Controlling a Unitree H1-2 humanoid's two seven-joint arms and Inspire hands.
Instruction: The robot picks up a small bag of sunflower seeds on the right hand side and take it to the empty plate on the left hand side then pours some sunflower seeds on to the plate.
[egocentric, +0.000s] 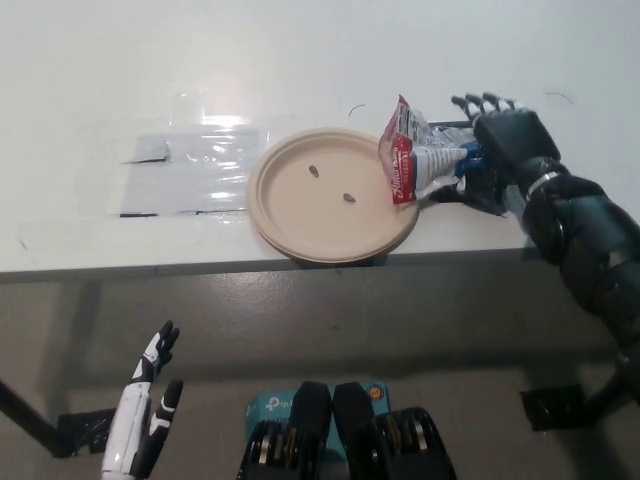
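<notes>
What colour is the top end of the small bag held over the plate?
Red with white lettering on the bag; seen in the head view.

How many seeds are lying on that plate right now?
2. One seed lies toward the upper left of the plate, another seed nearer its middle. The bag in the right hand covers the right rim, so more may be hidden.
</notes>
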